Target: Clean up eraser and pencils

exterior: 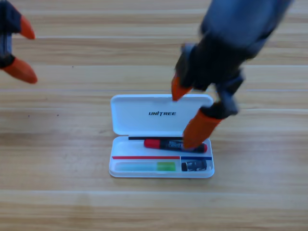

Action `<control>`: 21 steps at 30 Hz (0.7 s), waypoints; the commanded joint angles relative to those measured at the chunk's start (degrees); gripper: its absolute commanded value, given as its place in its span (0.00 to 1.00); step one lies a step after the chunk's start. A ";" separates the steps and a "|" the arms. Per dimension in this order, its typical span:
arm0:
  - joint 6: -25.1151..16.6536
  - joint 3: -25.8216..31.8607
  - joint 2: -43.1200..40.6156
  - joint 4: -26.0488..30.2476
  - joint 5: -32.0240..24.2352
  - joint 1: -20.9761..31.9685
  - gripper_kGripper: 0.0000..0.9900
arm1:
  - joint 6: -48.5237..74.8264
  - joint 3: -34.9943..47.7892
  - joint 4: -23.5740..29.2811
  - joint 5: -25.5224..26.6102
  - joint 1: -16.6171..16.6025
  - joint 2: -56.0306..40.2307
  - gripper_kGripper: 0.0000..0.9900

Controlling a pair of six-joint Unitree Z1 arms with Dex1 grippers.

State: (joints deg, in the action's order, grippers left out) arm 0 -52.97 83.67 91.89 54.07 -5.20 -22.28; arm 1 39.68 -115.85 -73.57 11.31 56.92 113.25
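All three items are lying in the white case (120,115), so the right gripper (185,113), spread wide over the red-capped marker (166,144), is needing a clean lift away.

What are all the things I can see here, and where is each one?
White case: one, white, lid open, middle of the table.
Marker: one, black barrel with red ends, in the case's upper tray section.
Green pen: one, pale green, in the case's lower left section.
Eraser: one, dark grey-black, in the case's lower right section.
Wooden table: one, light brown, under everything.
Right gripper: one, black with orange jaws, open, over the case, lower jaw tip at the marker's right end.
Left gripper: one, same colours, open, waiting at the upper left edge.
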 commanded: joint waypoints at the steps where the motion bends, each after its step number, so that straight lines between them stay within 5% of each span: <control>1: -0.11 2.55 1.45 1.13 -0.77 2.15 1.00 | -3.56 7.83 6.16 4.51 0.91 -13.75 0.91; 10: 1.82 10.81 6.81 1.92 -2.97 2.24 0.92 | -6.99 28.49 23.65 7.23 -0.05 -27.38 0.93; 14: 2.17 16.43 12.44 2.18 -5.61 2.15 0.63 | -7.51 32.53 26.46 9.08 -0.05 -28.26 0.93; 18: 0.59 21.00 17.97 1.39 -9.39 2.15 0.06 | -8.04 33.23 26.90 11.36 -0.05 -28.17 0.93; 21: 1.99 21.71 21.31 -0.98 -11.32 2.24 0.00 | -8.13 33.23 26.90 11.54 -0.05 -27.73 0.93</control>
State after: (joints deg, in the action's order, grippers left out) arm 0 -51.94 105.09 106.57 55.56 -14.31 -21.22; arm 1 32.15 -84.55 -48.67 22.04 56.96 86.13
